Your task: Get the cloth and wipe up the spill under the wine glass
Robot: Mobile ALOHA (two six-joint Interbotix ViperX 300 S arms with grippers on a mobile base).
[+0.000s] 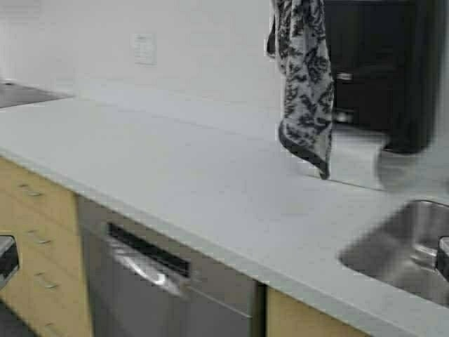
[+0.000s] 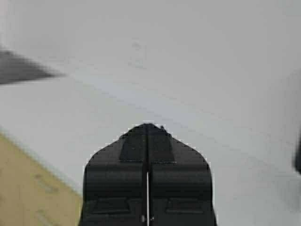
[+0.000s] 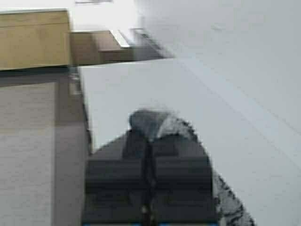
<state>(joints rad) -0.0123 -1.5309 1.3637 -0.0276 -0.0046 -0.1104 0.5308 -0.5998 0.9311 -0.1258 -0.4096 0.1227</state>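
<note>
Below the right gripper, clamped on a bunched corner, hangs the cloth clear over the counter; best kept pinched and lifted, left gripper closed empty, no wine glass visible.

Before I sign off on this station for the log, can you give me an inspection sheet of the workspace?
Surface: white counter; no spill seen on the visible part.
Job's things: cloth hangs limp above the counter, its top out of the high view; no wine glass seen.
Clutter: nothing seen on the counter; a white paper sheet hangs from the black dispenser at the wall.
Grippers: right gripper shut on the cloth, over the counter; left gripper shut, holding nothing, above the counter.
Cables: nothing seen.
Surroundings: steel sink at right, dishwasher and wooden drawers below, wall socket.
</note>
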